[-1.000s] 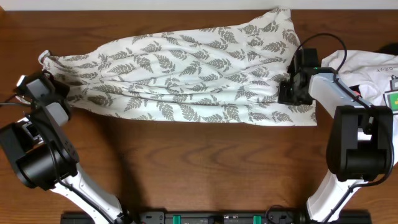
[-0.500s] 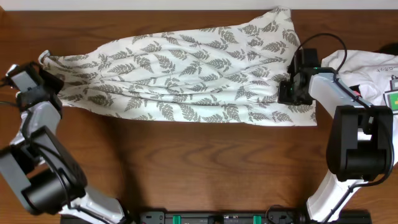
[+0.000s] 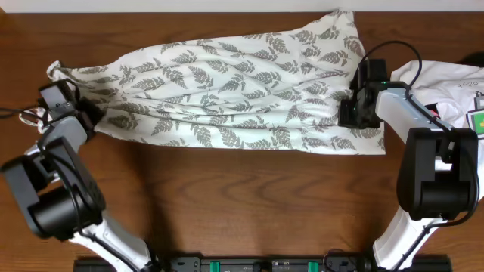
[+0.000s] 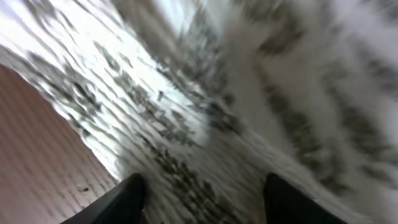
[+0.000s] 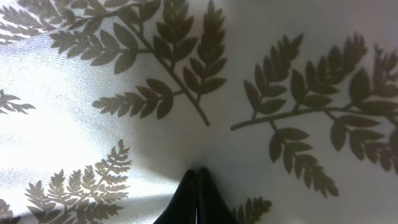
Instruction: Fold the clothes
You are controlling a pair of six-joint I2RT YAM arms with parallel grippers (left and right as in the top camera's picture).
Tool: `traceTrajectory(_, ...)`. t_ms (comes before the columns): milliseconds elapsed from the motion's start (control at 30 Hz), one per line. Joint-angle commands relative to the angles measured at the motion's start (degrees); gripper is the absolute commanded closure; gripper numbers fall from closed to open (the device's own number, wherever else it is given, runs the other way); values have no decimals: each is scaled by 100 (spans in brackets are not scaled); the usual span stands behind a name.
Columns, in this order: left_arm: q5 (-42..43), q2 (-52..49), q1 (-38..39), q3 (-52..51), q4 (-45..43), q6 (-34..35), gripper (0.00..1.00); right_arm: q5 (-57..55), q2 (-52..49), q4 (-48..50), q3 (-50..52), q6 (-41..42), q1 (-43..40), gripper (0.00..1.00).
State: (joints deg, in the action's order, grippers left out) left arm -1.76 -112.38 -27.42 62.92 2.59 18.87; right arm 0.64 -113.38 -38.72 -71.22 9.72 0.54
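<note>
Fern-print clothes [image 3: 227, 83] lie spread lengthwise across the far counter [image 3: 242, 204]; right fingers [image 5: 191, 196] are closed, pressing on the cloth near the wide hem, while left fingers [image 4: 124, 196] stand open astride the narrow end, seemingly poised to grasp.

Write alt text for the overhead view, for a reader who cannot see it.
A fern-print garment lies across a wooden table. The left gripper is at its narrow left end, the right gripper at its wide right end; a plain white garment lies far right.

gripper [image 5: 198, 198] shut on clothes [image 5: 74, 134] btm ctr; fern print fills frame.
</note>
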Motion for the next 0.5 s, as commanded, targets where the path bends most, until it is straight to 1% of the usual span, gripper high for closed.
traceTrajectory(0, 7, -260, -9, 42, 61, -127, 37, -275, -470, -358, 391, 236, -129, 99)
traceTrajectory(133, 4, -380, -9, 42, 227, -131, 37, -280, -470, -623, 391, 608, -254, 99)
traceTrajectory(233, 2, -382, -9, 42, 509, -131, 37, -280, -470, -796, 391, 754, -389, 99)
traceTrajectory(300, 2, -382, -9, 42, 785, -129, 37, -280, -470, -894, 391, 767, -496, 99)
traceTrajectory(467, 0, -382, -9, 42, 1878, -125, 37, -282, -470, -1180, 391, 767, -780, 98)
